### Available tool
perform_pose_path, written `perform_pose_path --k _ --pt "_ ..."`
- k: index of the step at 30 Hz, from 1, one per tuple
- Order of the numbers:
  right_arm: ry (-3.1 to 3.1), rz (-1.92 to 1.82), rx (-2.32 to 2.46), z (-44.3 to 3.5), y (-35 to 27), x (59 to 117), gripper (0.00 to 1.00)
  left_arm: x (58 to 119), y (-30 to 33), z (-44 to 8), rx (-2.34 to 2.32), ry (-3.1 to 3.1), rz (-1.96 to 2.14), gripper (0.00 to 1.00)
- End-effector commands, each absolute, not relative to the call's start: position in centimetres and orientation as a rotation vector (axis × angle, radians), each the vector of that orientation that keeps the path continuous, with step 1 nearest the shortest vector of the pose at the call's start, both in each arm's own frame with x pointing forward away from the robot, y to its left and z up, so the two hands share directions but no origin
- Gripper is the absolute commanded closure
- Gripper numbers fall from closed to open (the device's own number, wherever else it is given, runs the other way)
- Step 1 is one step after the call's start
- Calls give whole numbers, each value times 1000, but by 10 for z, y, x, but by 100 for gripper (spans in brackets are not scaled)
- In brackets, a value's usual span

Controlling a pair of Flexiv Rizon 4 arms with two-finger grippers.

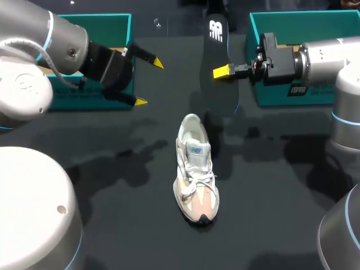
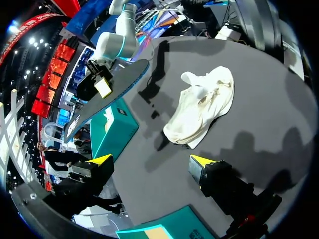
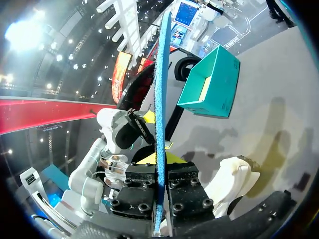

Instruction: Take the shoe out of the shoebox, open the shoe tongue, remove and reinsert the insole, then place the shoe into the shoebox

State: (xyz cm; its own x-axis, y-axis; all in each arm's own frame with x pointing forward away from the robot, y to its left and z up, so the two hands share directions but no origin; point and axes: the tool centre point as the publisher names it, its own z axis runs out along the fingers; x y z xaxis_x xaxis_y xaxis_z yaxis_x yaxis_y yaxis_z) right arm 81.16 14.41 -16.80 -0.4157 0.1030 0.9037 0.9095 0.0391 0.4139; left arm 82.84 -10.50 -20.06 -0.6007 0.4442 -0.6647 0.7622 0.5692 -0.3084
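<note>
Right end effector (image 1: 222,72), clamped edge-on to the black foam insole (image 1: 219,95) at twelve o'clock, may let it twist loose.

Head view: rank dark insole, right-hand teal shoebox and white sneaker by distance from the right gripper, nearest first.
1. Dark insole: clamped in the right gripper.
2. Right-hand teal shoebox: just beside the gripper, at the view's right.
3. White sneaker: farthest, lower in the view, near the middle.
</note>
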Motion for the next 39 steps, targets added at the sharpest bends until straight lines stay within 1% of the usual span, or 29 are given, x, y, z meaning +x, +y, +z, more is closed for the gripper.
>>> perform_pose_path --k 1,12,19,26,39 --pt "-1616 -1449 -1045 -169 146 812 100 830 -106 -200 969 2285 -793 0" --pt "-1622 -1617 -934 -186 134 833 100 824 -106 -247 615 2703 -608 0" --pt "-1640 -1656 -912 -194 132 835 100 805 -107 -272 510 2844 -560 0" --pt "-1668 -1689 -884 -206 136 837 100 792 -106 -284 356 2922 -494 0" --pt "-1682 -1698 -855 -211 139 837 100 789 -108 -288 365 2939 -521 0"
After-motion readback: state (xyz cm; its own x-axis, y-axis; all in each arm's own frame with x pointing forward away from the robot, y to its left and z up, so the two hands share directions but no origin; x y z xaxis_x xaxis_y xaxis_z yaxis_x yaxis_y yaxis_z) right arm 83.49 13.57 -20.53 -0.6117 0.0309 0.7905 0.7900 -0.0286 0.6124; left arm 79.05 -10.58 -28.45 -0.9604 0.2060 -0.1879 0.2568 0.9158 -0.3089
